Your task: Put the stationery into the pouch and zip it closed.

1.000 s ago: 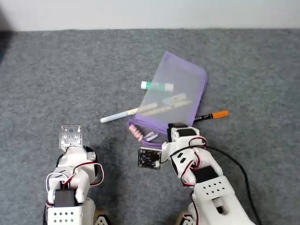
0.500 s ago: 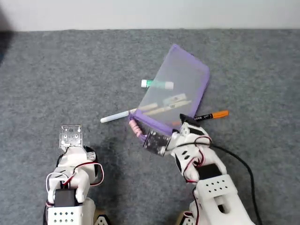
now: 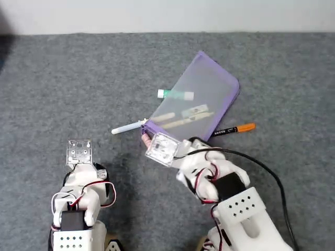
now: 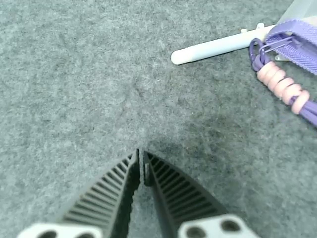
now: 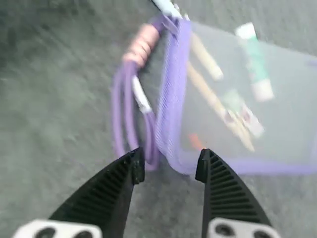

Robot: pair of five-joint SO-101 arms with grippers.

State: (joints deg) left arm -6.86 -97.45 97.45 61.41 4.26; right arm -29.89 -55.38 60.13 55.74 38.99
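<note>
Translucent purple pouch [image 3: 207, 89] on fuzzy grey carpet [image 3: 78, 78]; right gripper [image 5: 170, 161] spread, left gripper [image 4: 142, 159] pressed together

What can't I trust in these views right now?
- High view: right arm hides the near corner of the pouch and its zipper end.
- Right wrist view: blurred; zipper open or shut unclear.
- High view: glue stick on or inside translucent pouch, unclear.
- Left wrist view: white pen far end lost at the pouch.
</note>
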